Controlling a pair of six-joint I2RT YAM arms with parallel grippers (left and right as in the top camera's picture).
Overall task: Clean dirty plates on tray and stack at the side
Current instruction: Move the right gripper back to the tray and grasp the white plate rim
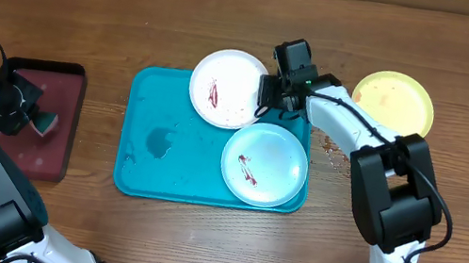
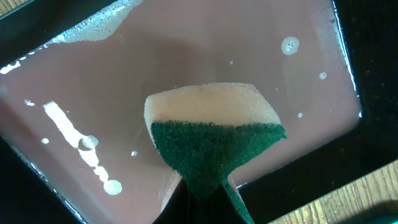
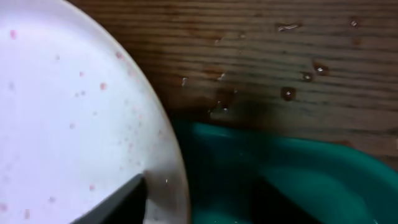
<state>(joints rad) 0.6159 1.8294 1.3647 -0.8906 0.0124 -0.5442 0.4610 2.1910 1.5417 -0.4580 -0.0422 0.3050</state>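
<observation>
A white plate (image 1: 223, 87) with red smears lies at the back of the turquoise tray (image 1: 137, 173). A pale mint plate (image 1: 265, 163) with a red smear sits at the tray's front right. A yellow-green plate (image 1: 394, 103) rests on the table to the right, off the tray. My right gripper (image 1: 269, 94) stands astride the white plate's (image 3: 62, 112) right rim. One finger (image 3: 115, 202) lies over the plate and the other is beyond the rim, over the tray (image 3: 311, 168), with a gap still showing. My left gripper (image 1: 27, 116) is shut on a green and yellow sponge (image 2: 211, 143).
A small maroon tray (image 1: 49, 153) with a black rim sits at the far left, under the sponge, and holds soapy water (image 2: 186, 56). Water drops (image 1: 334, 150) dot the wood between the turquoise tray and the yellow-green plate. A wet patch (image 1: 159, 143) lies on the turquoise tray.
</observation>
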